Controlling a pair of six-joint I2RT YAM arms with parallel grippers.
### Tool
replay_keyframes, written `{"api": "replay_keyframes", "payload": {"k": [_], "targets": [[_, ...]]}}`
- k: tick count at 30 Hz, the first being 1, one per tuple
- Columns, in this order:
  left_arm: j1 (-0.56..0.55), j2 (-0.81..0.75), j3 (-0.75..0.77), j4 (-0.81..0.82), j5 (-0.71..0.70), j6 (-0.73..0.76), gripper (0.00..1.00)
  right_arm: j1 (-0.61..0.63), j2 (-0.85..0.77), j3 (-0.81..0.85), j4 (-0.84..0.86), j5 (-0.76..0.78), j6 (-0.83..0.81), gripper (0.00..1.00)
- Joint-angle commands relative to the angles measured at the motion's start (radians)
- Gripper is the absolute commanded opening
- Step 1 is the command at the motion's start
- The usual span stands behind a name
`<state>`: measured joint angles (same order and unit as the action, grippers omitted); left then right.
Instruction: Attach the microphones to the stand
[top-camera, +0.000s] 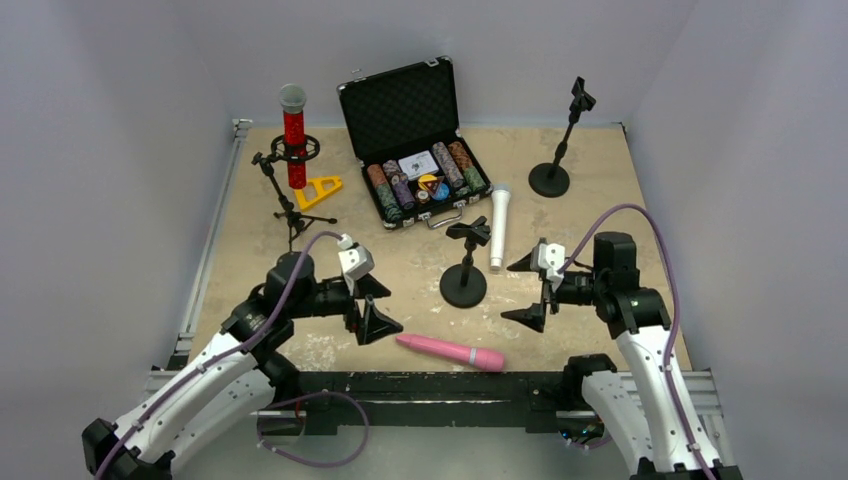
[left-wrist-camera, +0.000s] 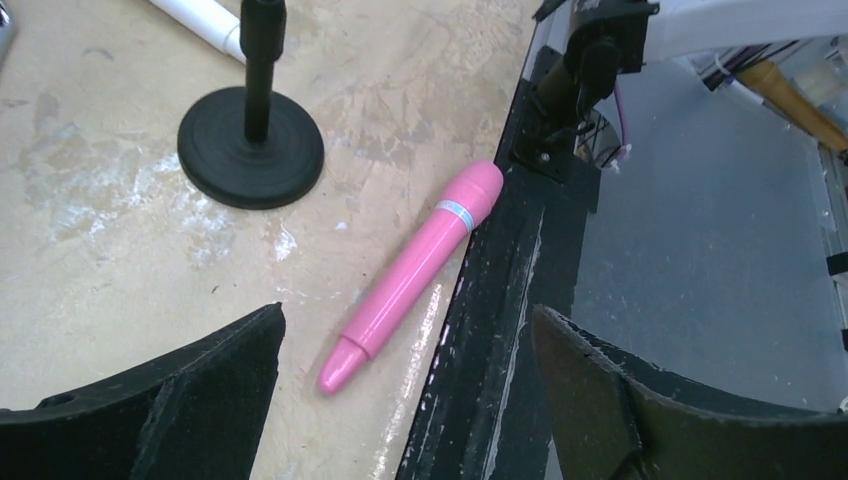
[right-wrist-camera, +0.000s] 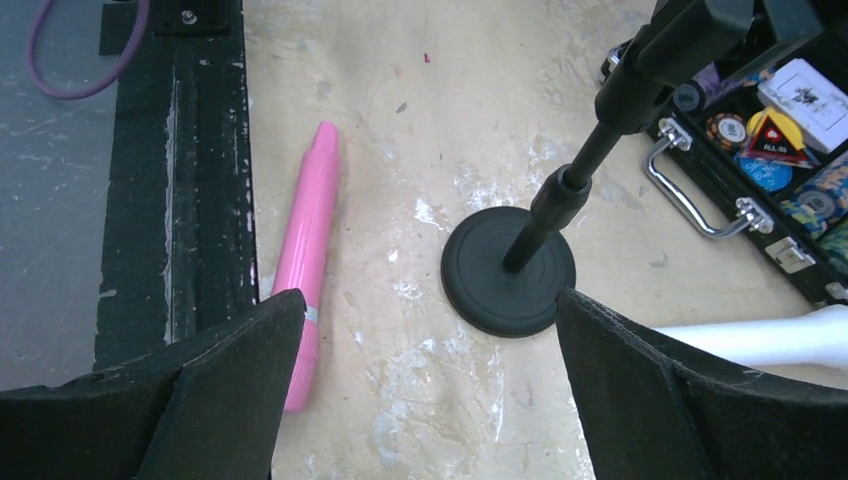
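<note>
Left tool (top-camera: 388, 312) and right tool (top-camera: 507, 291) gape empty, pink microphone (top-camera: 450, 351) lying flat between them.

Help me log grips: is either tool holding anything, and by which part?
Nothing is held. The left tool and right tool are open and empty; the pink mic lies on the table.

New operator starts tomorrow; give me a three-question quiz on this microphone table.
1. True or false: the glittery red microphone with a silver mesh head stands upright in the black tripod stand.
2. Where does the all-pink plastic microphone lie? A) in the open case B) on the beige table, near edge C) clipped in a round-base stand
3. Fill in: the left gripper and right gripper are both ____.
Key: 1 true; 2 B; 3 open.
</note>
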<state>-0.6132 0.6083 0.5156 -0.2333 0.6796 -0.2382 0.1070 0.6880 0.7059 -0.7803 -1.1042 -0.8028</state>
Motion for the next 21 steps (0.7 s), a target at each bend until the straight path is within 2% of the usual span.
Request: {"api": "replay_keyframes", "payload": {"k": [1, 7, 11, 16, 21], "targets": [[-0.098, 0.072, 0.048, -0.043, -0.09, 0.088, 0.96, -0.018, -0.028, 0.014, 0.065, -0.081, 0.002, 0.99], [-0.246, 0.166, 0.086, -0.073, -0.221, 0.149, 0.96, -0.022, -0.049, 0.01, 0.06, -0.06, 0.002, 0.99], [-0.307, 0.22, 0.103, -0.074, -0.281, 0.197, 0.95, -0.028, -0.066, -0.003, 0.058, -0.086, -0.003, 0.98], [-0.343, 0.264, 0.081, -0.014, -0.303, 0.303, 0.94, -0.046, -0.079, -0.03, -0.048, -0.193, -0.203, 0.93], [-0.366, 0.354, 0.066, 0.088, -0.271, 0.395, 0.93, -0.053, -0.07, -0.042, 0.005, -0.152, -0.163, 0.93]]}}
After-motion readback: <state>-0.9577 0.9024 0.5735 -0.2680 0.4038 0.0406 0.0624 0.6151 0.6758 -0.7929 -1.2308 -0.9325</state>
